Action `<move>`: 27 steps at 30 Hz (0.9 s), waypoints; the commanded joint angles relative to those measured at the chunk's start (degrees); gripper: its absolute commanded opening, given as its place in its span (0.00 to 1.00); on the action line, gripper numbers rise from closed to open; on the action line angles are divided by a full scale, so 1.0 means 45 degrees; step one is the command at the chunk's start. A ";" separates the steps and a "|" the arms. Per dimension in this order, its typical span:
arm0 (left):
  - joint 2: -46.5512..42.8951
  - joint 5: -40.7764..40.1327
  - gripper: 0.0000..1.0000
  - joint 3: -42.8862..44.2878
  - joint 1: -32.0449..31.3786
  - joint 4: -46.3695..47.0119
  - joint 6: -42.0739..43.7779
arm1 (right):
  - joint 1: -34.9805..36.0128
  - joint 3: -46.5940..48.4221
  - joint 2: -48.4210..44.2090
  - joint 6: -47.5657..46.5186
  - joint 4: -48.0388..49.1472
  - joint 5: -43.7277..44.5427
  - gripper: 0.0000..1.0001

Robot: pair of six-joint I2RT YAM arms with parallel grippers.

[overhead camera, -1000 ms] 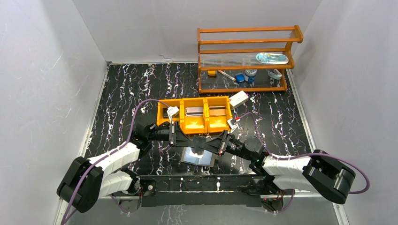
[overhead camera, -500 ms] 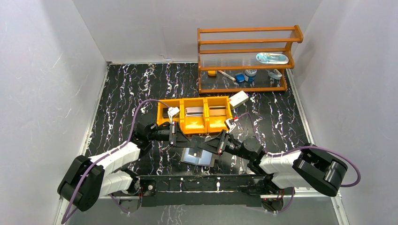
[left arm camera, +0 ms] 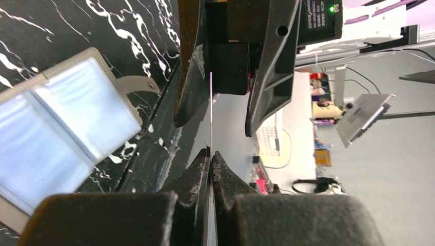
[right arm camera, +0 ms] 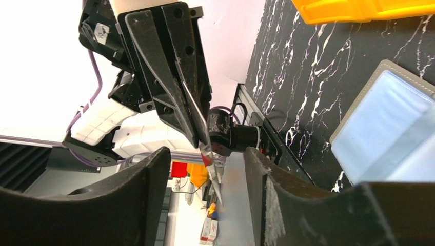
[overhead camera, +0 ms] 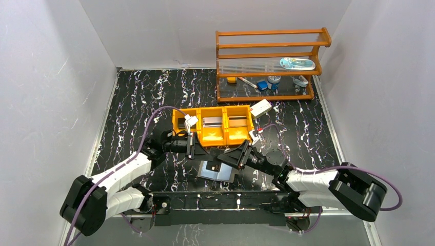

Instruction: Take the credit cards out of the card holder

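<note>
**Fig.** My left arm [overhead camera: 125, 171] and right arm [overhead camera: 313, 180]: white shells, black joint housings [overhead camera: 359, 192], a purple cable [overhead camera: 153, 117] looping from each; black tapered gripper fingers [right arm camera: 154, 56]; green lamp [left arm camera: 331, 8] beside white lettering.

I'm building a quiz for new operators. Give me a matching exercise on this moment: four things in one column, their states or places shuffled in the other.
1 left end effector
2 right end effector
3 card holder
4 white box

A lying open on the table
B by the orange tray's corner
C shut on a credit card
D open, fingers either side of that card

Pairs: 1-C, 2-D, 3-A, 4-B
</note>
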 commanded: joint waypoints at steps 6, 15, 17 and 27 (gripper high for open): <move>-0.0994 -0.2624 0.00 0.1590 -0.0028 -0.4834 0.3802 | 0.0003 -0.0302 -0.2374 -0.0417 -0.3160 0.2005 0.74; -0.2488 -0.7075 0.00 0.2516 -0.0042 -0.7098 0.6341 | 0.0003 -0.0319 -0.5009 -0.0339 -0.6958 0.3639 0.77; -0.2726 -0.7604 0.00 0.2701 -0.0037 -0.7293 0.7273 | 0.0003 -0.0340 -0.5363 -0.0120 -0.7637 0.3965 0.78; -0.0783 -1.0710 0.00 0.5674 -0.0007 -0.8874 1.3527 | 0.0002 -0.0273 -0.5470 0.0016 -0.8322 0.4291 0.79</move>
